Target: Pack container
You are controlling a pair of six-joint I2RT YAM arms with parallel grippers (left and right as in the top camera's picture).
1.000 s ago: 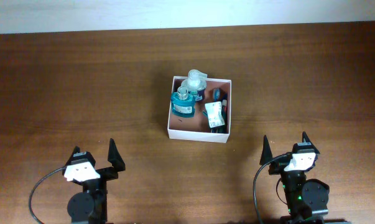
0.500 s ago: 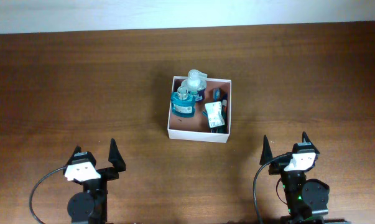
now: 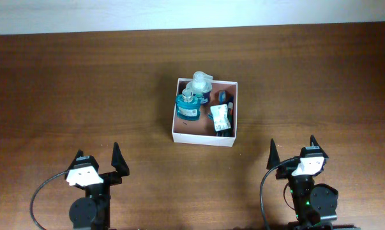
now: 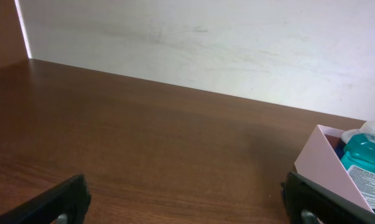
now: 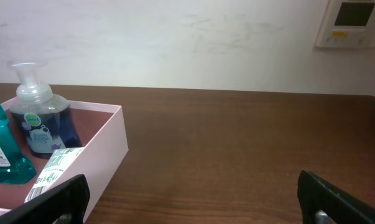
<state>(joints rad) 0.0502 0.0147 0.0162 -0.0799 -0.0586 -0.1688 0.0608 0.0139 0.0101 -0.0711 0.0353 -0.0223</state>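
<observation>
The container (image 3: 202, 137), a shallow white-walled square box with a pinkish inside, sits at the table's middle. Inside it stand a teal bottle (image 3: 188, 106) and a blue pump bottle (image 3: 202, 87), with a white labelled pack (image 3: 219, 118) and a small dark item (image 3: 225, 97) to their right. My left gripper (image 3: 96, 154) is open near the front edge, well left of the box. My right gripper (image 3: 293, 149) is open at the front right. The left wrist view shows the container's corner (image 4: 327, 165) beside my open left gripper (image 4: 187, 202). The right wrist view shows the container's wall (image 5: 100, 152) left of my open right gripper (image 5: 196, 199).
The brown wooden table (image 3: 83, 83) runs back to a white wall (image 4: 206, 43). A white wall panel with a display (image 5: 352, 22) hangs at the upper right of the right wrist view.
</observation>
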